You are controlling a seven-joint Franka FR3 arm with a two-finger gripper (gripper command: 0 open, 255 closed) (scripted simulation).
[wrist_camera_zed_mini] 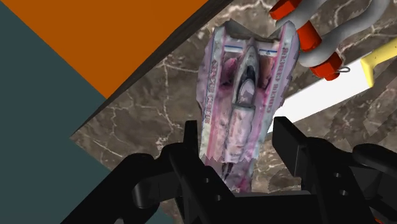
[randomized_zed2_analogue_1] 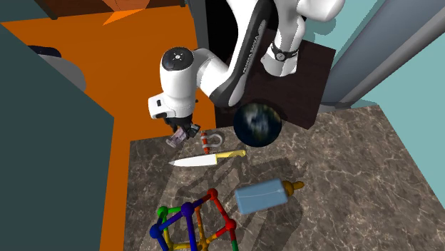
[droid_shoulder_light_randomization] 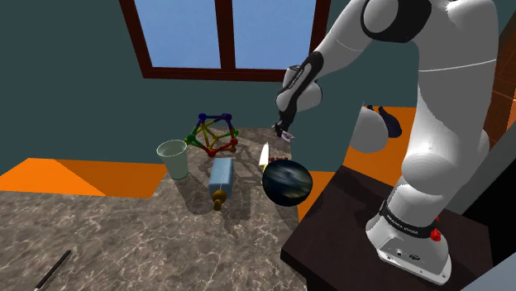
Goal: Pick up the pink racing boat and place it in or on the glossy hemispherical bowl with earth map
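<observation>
We find the white arm (droid_shoulder_light_randomization: 430, 124) rising upright from its base at the shoulder view's lower right, bending high up and reaching toward that view's left. The forearm slopes downward to the wrist, and the black gripper (droid_shoulder_light_randomization: 284, 132) hangs below it, pointing down. In the second exterior view we note the wrist's round white joint directly above the gripper. In the wrist view we record the two black fingers (wrist_camera_zed_mini: 289, 143) standing apart, each against a flank of the pink racing boat (wrist_camera_zed_mini: 245, 83), which they clasp between them.
</observation>
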